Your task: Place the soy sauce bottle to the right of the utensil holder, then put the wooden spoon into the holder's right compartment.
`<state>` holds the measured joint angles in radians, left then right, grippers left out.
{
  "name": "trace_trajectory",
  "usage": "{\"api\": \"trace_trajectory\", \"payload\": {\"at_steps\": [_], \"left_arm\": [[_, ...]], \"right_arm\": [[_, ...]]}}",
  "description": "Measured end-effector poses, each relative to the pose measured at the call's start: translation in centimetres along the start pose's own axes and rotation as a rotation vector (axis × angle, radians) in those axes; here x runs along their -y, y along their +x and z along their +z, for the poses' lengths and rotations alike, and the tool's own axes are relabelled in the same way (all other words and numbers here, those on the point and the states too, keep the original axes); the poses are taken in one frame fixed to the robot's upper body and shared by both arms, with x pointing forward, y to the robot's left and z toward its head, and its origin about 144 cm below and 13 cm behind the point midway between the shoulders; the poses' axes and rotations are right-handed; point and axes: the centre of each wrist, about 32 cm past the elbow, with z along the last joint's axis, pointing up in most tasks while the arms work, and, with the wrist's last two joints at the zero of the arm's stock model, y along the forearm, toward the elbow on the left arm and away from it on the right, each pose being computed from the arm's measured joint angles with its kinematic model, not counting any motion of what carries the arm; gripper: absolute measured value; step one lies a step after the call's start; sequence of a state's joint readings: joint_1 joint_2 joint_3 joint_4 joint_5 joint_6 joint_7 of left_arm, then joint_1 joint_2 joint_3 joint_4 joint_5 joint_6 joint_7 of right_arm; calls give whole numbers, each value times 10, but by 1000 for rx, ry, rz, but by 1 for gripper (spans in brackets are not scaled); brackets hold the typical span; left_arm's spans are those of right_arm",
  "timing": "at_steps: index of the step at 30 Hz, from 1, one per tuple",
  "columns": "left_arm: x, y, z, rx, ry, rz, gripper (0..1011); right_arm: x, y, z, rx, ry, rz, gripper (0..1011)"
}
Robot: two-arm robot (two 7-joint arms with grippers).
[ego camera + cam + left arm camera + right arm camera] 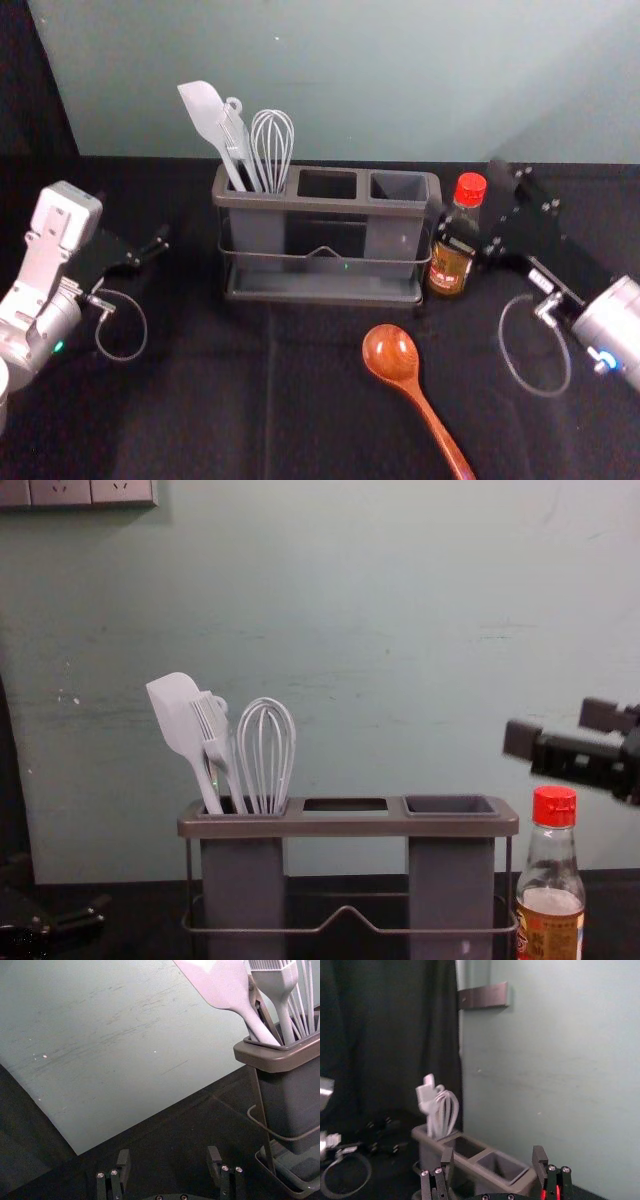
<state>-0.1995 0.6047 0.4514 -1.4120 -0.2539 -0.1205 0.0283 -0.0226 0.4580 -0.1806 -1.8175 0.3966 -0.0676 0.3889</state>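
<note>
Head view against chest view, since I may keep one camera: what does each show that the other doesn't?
Head view: the wooden spoon, in front of the utensil holder.
Chest view: wall sockets, upper left.
Both: the holder, white utensils, soy sauce bottle, open right pincer near the bottle, left pincer at left.

Head view: my right claw (471,203) is blurred, hiding part of the soy sauce bottle (449,270). Bodyward of that claw, I lose the wooden spoon (390,352) at its handle end, cut by the lower edge.
</note>
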Motion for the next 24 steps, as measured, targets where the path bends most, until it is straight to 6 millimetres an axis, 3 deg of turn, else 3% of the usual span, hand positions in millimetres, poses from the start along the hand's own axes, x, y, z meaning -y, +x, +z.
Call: {"api": "trace_trajectory", "payload": {"at_steps": [10,24], "left_arm": [[0,0,0,0,0,0,1005],[0,0,0,0,0,0,1005]], "right_arm": [[7,-20,-14,-7,-100,79,1002],[19,-34,-52,-67,-243,131,1002]]}}
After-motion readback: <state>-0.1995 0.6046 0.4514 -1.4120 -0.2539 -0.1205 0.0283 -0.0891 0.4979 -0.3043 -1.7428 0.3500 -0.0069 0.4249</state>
